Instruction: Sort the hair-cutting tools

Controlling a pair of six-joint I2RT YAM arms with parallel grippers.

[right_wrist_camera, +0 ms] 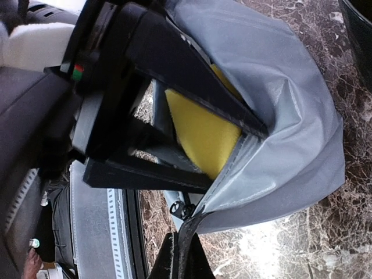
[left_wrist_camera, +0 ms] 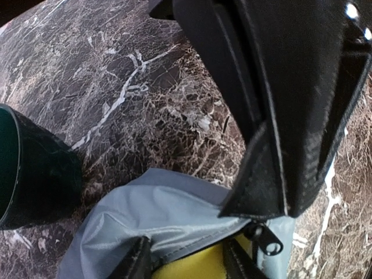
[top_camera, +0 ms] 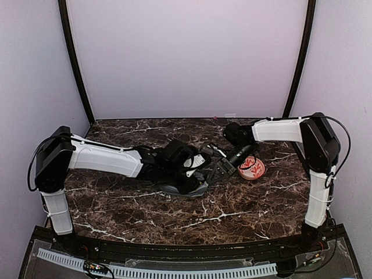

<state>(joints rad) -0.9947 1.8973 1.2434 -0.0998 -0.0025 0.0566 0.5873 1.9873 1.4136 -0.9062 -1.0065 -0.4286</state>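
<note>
At centre of the top view, where the hair-cutting tools cannot be located, a grey pouch (top_camera: 183,189) lies beside the plate (top_camera: 252,168); both wrist views show the left gripper (right_wrist_camera: 232,160) spread inside its yellow lining (right_wrist_camera: 200,131) and the right gripper (right_wrist_camera: 180,256) pinching its rim.

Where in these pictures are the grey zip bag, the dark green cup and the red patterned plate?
grey zip bag (right_wrist_camera: 290,99): right wrist view, on its smooth grey outer side.
dark green cup (left_wrist_camera: 40,174): left wrist view, on its dark outer wall.
red patterned plate (top_camera: 253,169): top view, on its patterned face.
</note>
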